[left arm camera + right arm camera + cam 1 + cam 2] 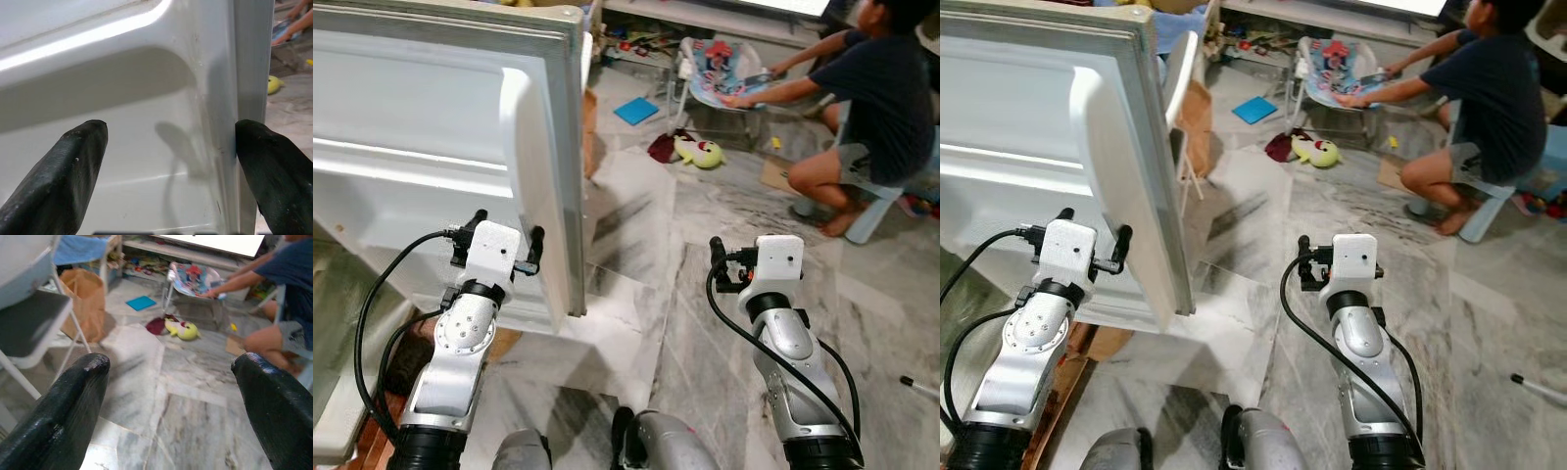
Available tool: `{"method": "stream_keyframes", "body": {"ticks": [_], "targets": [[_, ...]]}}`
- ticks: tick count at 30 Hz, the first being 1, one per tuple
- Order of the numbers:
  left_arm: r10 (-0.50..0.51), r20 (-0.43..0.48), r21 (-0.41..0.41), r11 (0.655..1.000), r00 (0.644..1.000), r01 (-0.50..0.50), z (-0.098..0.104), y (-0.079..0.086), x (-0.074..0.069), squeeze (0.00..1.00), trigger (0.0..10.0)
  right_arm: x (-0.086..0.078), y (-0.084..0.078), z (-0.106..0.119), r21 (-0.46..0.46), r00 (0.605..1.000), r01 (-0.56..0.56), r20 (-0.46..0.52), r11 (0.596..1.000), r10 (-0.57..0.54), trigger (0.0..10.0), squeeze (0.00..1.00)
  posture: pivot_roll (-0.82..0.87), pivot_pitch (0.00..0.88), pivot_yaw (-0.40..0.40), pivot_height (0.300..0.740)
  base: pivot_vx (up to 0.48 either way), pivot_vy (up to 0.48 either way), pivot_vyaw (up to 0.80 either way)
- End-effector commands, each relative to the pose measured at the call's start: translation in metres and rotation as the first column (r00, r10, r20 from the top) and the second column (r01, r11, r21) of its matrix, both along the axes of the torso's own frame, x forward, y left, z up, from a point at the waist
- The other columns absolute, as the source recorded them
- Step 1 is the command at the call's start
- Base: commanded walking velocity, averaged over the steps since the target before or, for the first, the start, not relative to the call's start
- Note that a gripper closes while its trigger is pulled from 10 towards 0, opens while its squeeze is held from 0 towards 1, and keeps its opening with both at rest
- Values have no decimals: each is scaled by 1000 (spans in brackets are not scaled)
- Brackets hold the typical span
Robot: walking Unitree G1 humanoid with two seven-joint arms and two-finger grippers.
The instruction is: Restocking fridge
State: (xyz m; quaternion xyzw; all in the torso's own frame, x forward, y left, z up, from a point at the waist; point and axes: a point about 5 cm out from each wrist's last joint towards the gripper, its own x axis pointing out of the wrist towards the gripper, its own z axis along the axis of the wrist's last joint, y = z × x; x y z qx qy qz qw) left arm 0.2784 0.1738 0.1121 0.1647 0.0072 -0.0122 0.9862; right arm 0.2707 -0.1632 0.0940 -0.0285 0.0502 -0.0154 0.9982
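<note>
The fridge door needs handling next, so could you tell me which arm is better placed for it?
Left. The left gripper is open right at the fridge door edge, one finger beside it. The right gripper hangs open over bare floor.

Fridge door (431, 147) stands open on my left, its inner face toward me. My left gripper (499, 240) sits close against that inner face, near the door's outer edge, fingers spread. My right gripper (729, 262) hangs to the right over the floor (705, 323), well apart from the door, fingers spread. Beyond the door edge: a folding chair (29, 323), a paper bag (85, 303) behind it. Farther back on the floor, a plush toy (700, 152), then a baby bouncer (724, 78). A person (867, 108) sits far right, reaching toward the bouncer.
</note>
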Motion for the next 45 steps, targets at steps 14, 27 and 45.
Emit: {"method": "stream_keyframes", "body": {"ticks": [14, 27, 45], "targets": [[-105, -22, 86, 991, 994, 106, -4, 29, -16, 1000, 10000, -2, -7, -3, -12, 999, 44, 1, 999, -44, 10000, 0, 66, 143, -113, 740, 0, 0, 0], [102, -43, 52, 994, 994, -100, -6, 76, -52, 0, 10000, 1, -9, -4, -24, 999, 43, 3, 999, -43, 10000, 0, 88, 143, -129, 740, 0, 0, 0], [-120, -34, 97, 988, 992, 123, -7, -2, 13, 0, 10000, 3, -10, -3, -37, 997, 80, 18, 996, -79, 10000, 0, 66, 118, -123, 740, 0, 0, 0]]}}
